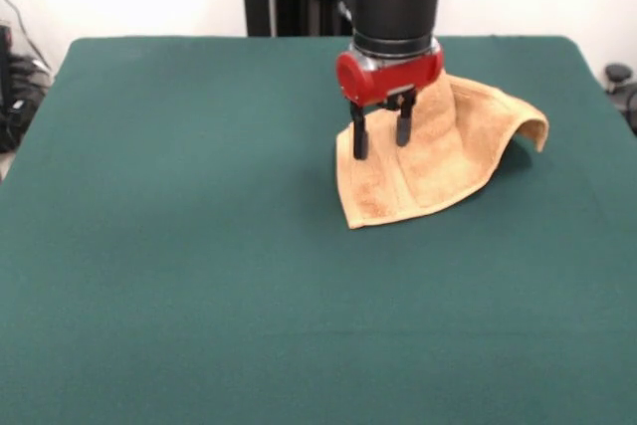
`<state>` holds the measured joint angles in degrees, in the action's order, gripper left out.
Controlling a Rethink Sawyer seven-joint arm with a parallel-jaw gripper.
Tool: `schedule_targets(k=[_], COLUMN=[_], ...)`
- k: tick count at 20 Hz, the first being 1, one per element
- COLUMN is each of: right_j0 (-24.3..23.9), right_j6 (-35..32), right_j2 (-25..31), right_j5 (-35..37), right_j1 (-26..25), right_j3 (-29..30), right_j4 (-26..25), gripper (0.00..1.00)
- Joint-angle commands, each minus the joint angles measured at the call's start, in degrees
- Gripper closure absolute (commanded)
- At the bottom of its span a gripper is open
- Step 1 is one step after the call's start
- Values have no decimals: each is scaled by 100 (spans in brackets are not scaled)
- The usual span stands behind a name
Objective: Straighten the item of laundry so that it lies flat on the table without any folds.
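The item of laundry (438, 161) is a tan towel lying on the right half of the green table (199, 266). It is not flat: its right corner (532, 126) arches up off the cloth, and a ridge runs down toward its near corner (355, 218). My gripper (381, 142) hangs straight down over the towel's left part. It is open, with two black fingers (358, 138) standing apart; the left tip is at the towel's left edge. No cloth appears pinched between them. The arm hides the towel's far side.
Dark cables and gear (15, 87) sit past the table's left edge, and a dark object (622, 82) lies off the right edge. The towel's raised corner is about a hand's width from the table's right side.
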<state>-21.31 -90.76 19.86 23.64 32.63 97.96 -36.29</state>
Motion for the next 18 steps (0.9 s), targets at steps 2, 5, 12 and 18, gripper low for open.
schedule_targets(k=[2,5,12,18], right_j0=[-144,-142,9,122], right_j6=[767,733,536,265], right_j2=[829,779,544,432], right_j5=[430,387,-7,-268], right_j1=[-337,-471,-822,-1211], right_j3=[-217,-331,-522,-762], right_j4=[-92,-199,-578,-800], gripper=[0,0,0,0])
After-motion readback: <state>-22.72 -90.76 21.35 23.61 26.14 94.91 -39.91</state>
